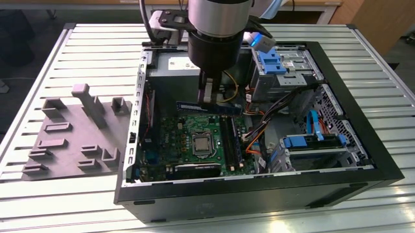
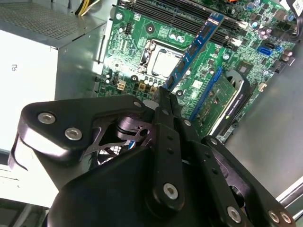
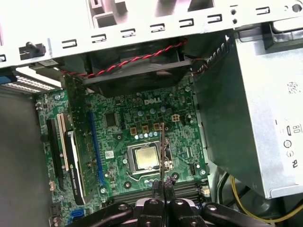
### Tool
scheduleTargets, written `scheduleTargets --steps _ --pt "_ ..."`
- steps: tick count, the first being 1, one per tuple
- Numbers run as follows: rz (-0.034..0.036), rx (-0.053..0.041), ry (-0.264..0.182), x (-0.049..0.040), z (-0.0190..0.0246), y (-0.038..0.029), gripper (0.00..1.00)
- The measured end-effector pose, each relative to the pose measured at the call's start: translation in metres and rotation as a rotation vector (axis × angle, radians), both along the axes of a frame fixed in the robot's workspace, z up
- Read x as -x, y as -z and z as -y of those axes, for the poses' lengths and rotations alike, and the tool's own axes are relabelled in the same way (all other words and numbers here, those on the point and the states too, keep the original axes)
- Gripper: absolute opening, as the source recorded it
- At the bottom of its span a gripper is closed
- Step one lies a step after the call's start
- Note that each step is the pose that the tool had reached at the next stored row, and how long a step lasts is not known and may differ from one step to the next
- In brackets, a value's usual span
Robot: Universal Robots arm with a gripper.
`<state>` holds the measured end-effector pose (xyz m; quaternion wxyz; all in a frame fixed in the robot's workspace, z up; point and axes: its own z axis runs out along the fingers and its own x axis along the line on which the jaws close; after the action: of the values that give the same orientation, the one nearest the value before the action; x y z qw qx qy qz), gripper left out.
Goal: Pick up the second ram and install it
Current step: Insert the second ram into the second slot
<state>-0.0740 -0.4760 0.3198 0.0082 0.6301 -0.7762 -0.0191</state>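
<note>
- Closest to the lens in both wrist views is the black linkage of the gripper (image 2: pixel 166 92), its two slim fingers drawn together and clamped on the second ram (image 2: pixel 195 47).
- Seen in the second wrist view, the stick is a long narrow strip with a blue edge, reaching out from the fingertips over the green motherboard (image 2: pixel 137 42).
- Seen in the first wrist view, the same stick is edge-on, a thin line rising from between the fingers and passing just beside the silver processor (image 3: pixel 144 158).
- From the exterior view, the arm reaches down into the open computer case (image 1: pixel 363 160), and the stick is held level above the board, between the grey power supply (image 1: pixel 170 63) and the processor.
- Held this way, the stick lies crosswise to the long black slots (image 1: pixel 230 141), not in line with them.
- Whether one of those slots already carries a stick is hard to tell from these angles.
- An expansion card (image 3: pixel 75 137) stands on edge on the far side of the processor from the power supply.
- Beyond the board, a dark fan (image 3: pixel 137 71) sits against the case wall, with a twisted red-and-black wire (image 3: pixel 118 68) draped across it.
- On the exterior view's left, the grey fixture block (image 1: pixel 71 141) with its upright posts lies on the slatted table (image 1: pixel 39 204), just beside the case.
</note>
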Motion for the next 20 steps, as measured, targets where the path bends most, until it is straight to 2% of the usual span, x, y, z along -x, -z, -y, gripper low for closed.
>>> scheduleTargets --steps 20 --pt "0.0000 0.0014 0.119 -0.0011 0.0001 0.0001 0.12"
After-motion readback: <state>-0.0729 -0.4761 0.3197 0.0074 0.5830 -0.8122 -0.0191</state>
